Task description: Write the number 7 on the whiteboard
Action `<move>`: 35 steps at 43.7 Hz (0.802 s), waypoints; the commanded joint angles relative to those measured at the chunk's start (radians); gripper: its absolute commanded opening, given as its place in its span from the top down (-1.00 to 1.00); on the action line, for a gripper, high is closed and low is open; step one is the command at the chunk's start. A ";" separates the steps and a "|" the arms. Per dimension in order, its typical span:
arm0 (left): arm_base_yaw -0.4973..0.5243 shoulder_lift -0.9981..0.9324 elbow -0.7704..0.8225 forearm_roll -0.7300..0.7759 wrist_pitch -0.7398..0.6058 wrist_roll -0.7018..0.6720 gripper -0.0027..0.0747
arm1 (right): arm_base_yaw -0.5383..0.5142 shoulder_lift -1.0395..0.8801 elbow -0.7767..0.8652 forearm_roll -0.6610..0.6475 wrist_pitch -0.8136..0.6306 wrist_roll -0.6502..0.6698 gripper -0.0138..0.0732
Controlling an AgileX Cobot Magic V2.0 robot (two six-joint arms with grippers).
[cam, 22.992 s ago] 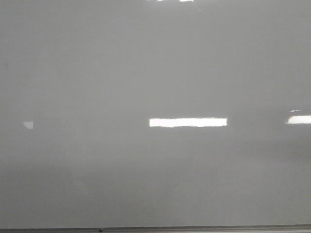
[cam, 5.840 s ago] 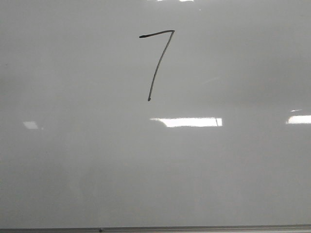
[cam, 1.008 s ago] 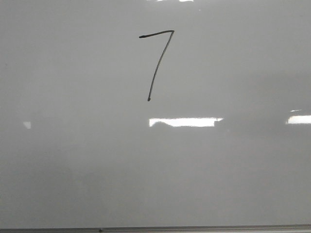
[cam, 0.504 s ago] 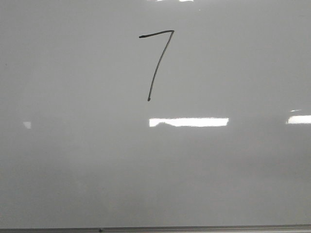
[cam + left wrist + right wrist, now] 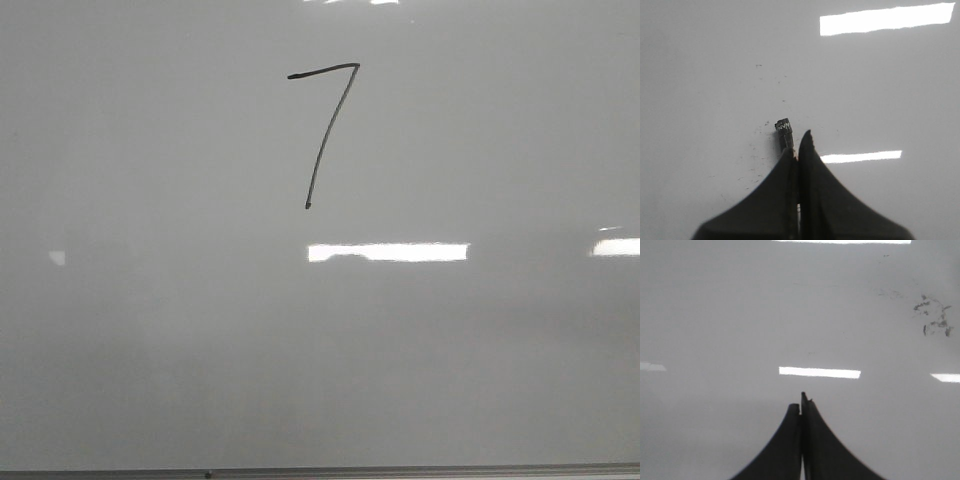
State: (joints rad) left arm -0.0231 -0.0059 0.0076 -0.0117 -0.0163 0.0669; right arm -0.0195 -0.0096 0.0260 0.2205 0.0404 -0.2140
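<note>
A thin black number 7 (image 5: 320, 71) stands on the upper middle of the whiteboard (image 5: 150, 330), which fills the front view. Neither gripper shows in that view. In the left wrist view my left gripper (image 5: 797, 145) is shut on a dark marker (image 5: 784, 126). Its labelled end sticks out past the fingertips, over the whiteboard (image 5: 700, 75). In the right wrist view my right gripper (image 5: 801, 402) is shut with nothing in it, above the bare whiteboard (image 5: 715, 315). The 7 is in neither wrist view.
A thin grey metal edge strip (image 5: 400, 471) runs along the board's near edge. Bright glare patches (image 5: 388, 252) lie below the 7. Faint marker smudges (image 5: 935, 320) and small specks (image 5: 757, 150) mark the board.
The board was blank in the oldest frame and now carries the 7. Over the last second only the glare patch's outline shifted slightly.
</note>
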 commanded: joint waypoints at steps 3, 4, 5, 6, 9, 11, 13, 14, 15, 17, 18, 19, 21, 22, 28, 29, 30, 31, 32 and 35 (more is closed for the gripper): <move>-0.005 -0.013 0.014 -0.010 -0.083 -0.002 0.98 | 0.008 -0.022 -0.002 -0.193 -0.105 0.201 0.84; -0.005 -0.013 0.014 -0.010 -0.083 -0.002 0.98 | 0.006 -0.022 -0.002 -0.209 -0.107 0.214 0.84; -0.005 -0.013 0.014 -0.010 -0.083 -0.002 0.99 | 0.005 -0.022 -0.002 -0.229 -0.110 0.242 0.84; -0.005 -0.013 0.014 -0.010 -0.083 -0.002 0.98 | 0.005 -0.022 -0.002 -0.248 -0.113 0.260 0.84; -0.005 -0.013 0.014 -0.010 -0.083 -0.002 0.98 | 0.005 -0.022 -0.002 -0.287 -0.133 0.302 0.84; -0.005 -0.013 0.014 -0.010 -0.083 -0.002 0.99 | 0.005 -0.022 -0.002 -0.287 -0.140 0.304 0.84; -0.005 -0.013 0.014 -0.010 -0.083 -0.002 0.98 | 0.005 -0.022 -0.002 -0.287 -0.145 0.304 0.84; -0.005 -0.013 0.014 -0.010 -0.083 -0.002 0.98 | 0.005 -0.022 -0.002 -0.287 -0.146 0.304 0.84; -0.005 -0.013 0.014 -0.010 -0.083 -0.002 0.98 | 0.005 -0.022 -0.002 -0.287 -0.146 0.304 0.84; -0.005 -0.013 0.014 -0.010 -0.083 -0.002 0.99 | 0.005 -0.022 -0.002 -0.287 -0.146 0.304 0.84; -0.005 -0.013 0.014 -0.010 -0.083 -0.002 0.99 | 0.006 -0.022 -0.002 -0.287 -0.148 0.304 0.84; -0.005 -0.013 0.014 -0.010 -0.083 -0.002 0.98 | 0.006 -0.022 -0.002 -0.287 -0.149 0.304 0.84; -0.005 -0.013 0.014 -0.010 -0.083 -0.002 0.98 | 0.006 -0.022 -0.002 -0.286 -0.152 0.304 0.84; -0.005 -0.013 0.014 -0.010 -0.083 -0.002 0.98 | 0.006 -0.022 -0.002 -0.286 -0.154 0.304 0.84; -0.005 -0.013 0.014 -0.010 -0.083 -0.002 0.99 | 0.006 -0.022 -0.002 -0.286 -0.164 0.304 0.84; -0.005 -0.013 0.014 -0.010 -0.083 -0.002 0.98 | 0.006 -0.022 -0.002 -0.286 -0.164 0.304 0.84; -0.005 -0.013 0.014 -0.010 -0.083 -0.002 0.98 | 0.006 -0.022 -0.002 -0.284 -0.164 0.304 0.84; -0.005 -0.013 0.014 -0.010 -0.083 -0.002 0.98 | 0.007 -0.022 -0.002 -0.284 -0.163 0.304 0.84; -0.005 -0.013 0.014 -0.010 -0.083 -0.002 0.98 | 0.008 -0.022 -0.002 -0.284 -0.163 0.304 0.84; -0.005 -0.013 0.014 -0.010 -0.083 -0.002 0.98 | 0.018 -0.022 -0.002 -0.284 -0.164 0.304 0.84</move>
State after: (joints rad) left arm -0.0231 -0.0059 0.0076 -0.0117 -0.0163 0.0669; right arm -0.0108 -0.0096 0.0260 -0.0508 -0.0357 0.0906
